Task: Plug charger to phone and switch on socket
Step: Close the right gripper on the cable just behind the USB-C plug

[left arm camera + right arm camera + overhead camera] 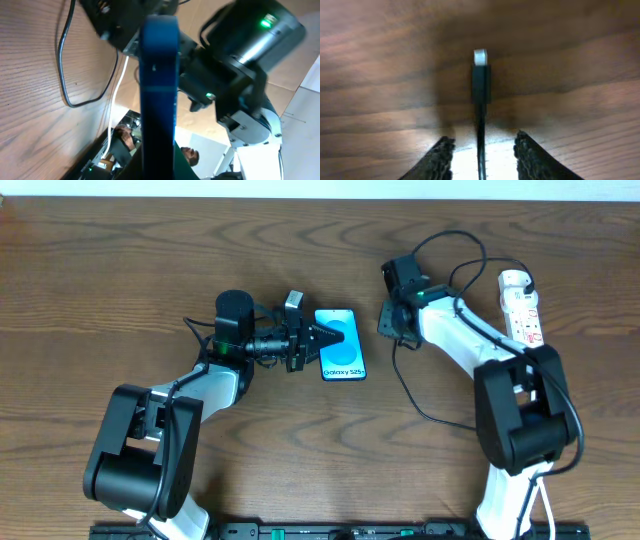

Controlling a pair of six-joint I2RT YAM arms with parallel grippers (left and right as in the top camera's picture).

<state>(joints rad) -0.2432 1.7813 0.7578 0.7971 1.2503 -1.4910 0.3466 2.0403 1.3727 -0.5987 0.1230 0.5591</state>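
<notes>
The phone (pixel 342 345) has a blue screen and sits at the table's middle. My left gripper (pixel 318 343) is shut on its left edge. In the left wrist view the phone (pixel 159 90) is a blue strip running up the middle, and my own jaws show dark on both sides of its lower end. The charger's black plug tip (pixel 481 82) lies on the wood. Its thin cable (pixel 405 390) runs back between my right gripper's (pixel 482 142) fingers, which are open and not touching it. My right gripper (pixel 388 320) is to the right of the phone. The white socket (pixel 522 305) lies at the far right.
The charger cable loops over the wood (pixel 62 65) between the two arms. The right arm's white links (pixel 470 345) stretch between the socket and the phone. Thicker black robot cables arch over the right wrist (pixel 450 250).
</notes>
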